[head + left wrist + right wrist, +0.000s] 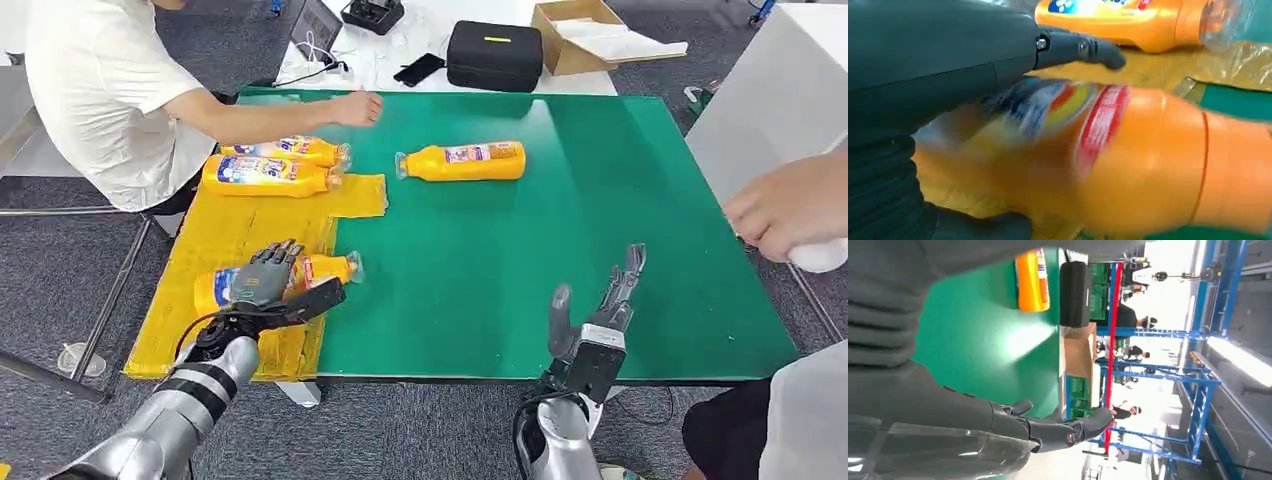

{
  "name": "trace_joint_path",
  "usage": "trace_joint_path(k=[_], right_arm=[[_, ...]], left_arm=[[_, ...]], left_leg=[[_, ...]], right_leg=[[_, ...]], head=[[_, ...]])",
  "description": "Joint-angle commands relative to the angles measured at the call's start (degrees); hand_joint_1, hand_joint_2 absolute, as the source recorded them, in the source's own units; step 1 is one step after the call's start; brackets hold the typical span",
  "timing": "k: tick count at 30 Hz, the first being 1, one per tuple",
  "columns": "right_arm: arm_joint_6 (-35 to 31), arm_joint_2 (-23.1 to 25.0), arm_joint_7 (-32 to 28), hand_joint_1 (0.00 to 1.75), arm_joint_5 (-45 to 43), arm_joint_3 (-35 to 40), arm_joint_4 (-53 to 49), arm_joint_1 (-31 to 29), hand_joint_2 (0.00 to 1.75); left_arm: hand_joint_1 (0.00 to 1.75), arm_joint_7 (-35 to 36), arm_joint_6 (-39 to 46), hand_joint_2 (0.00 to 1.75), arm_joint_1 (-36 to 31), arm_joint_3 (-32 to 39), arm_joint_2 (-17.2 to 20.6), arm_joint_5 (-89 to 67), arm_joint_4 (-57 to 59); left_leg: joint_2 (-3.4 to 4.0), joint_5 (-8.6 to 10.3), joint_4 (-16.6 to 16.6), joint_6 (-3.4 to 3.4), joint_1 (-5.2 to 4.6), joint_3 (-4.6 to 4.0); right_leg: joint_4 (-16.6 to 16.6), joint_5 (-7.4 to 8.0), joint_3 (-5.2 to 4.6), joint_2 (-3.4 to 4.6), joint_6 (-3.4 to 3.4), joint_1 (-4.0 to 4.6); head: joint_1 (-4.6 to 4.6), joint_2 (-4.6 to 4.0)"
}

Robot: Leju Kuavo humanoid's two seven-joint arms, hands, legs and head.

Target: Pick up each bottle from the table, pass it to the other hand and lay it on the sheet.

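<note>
An orange bottle [325, 268] [1138, 165] lies on the yellow sheet [230, 225] at the near left, cap toward the green table [600, 220]. My left hand [265, 280] [938, 65] hovers over its label end, fingers [1088, 49] straight and thumb stretched out along the near side; the bottle looks blurred in the left wrist view. Two more bottles [275, 152] [265, 176] lie side by side at the sheet's far end. Another bottle [465, 161] [1032, 282] lies on the green table, mid-far. My right hand [595, 310] [948, 405] stands at the table's near edge, fingers apart, holding nothing.
A person in white sits at the far left, one hand [355, 107] reaching out over the green table. Another person's hand [790, 205] holds a white object at the right edge. A black case [493, 55] and a cardboard box [575, 35] sit behind the table.
</note>
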Motion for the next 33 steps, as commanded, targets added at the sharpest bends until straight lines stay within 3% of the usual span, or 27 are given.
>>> trace_joint_path(k=[1, 21, 23, 29, 33], right_arm=[[1.4, 0.0, 0.1, 0.00, -1.5, -2.5, 6.9, -3.0, 1.75], [2.1, 0.3, 0.1, 0.00, -1.0, -3.5, 7.1, -2.3, 1.75], [1.5, 0.3, 0.1, 0.00, -1.0, -3.8, 6.1, -1.5, 1.75], [1.1, 0.1, 0.1, 0.00, -0.9, -4.6, 4.4, 0.1, 1.75], [0.6, 0.0, 0.1, 0.00, -0.6, -4.6, 4.0, 0.5, 1.75]], left_arm=[[0.00, 0.5, -5.1, 1.75, -3.0, -1.7, 0.5, -0.4, 6.8], [0.00, -4.0, -5.1, 1.75, -1.1, -1.8, -0.1, 4.1, -0.1], [0.00, -5.5, -2.3, 1.75, 0.5, -2.7, -0.7, 4.9, -4.6], [0.00, -7.2, -4.1, 1.75, 9.4, -6.6, 1.2, 12.8, -26.6], [0.00, -6.0, 2.5, 1.75, 12.4, -8.9, 2.2, 11.8, -32.2]], left_leg=[[0.21, -0.01, -0.1, 0.07, 0.01, 0.24], [0.11, 0.02, 0.0, 0.07, -0.02, 0.14], [0.12, 0.01, 0.0, 0.08, -0.02, 0.20], [-0.01, -0.05, 0.0, 0.11, -0.02, 0.18], [0.09, -0.03, 0.0, 0.08, -0.04, 0.01]], right_leg=[[-0.1, 0.05, 0.19, 0.10, -0.13, 0.05], [0.0, 0.04, 0.12, 0.05, -0.02, 0.01], [0.0, 0.02, 0.17, 0.04, -0.06, 0.02], [0.0, -0.08, 0.18, -0.12, -0.05, 0.02], [0.0, -0.03, -0.02, 0.00, -0.02, -0.01]], head=[[0.00, 0.00], [0.02, 0.00], [0.00, 0.00], [0.00, 0.00], [0.00, 0.00]])
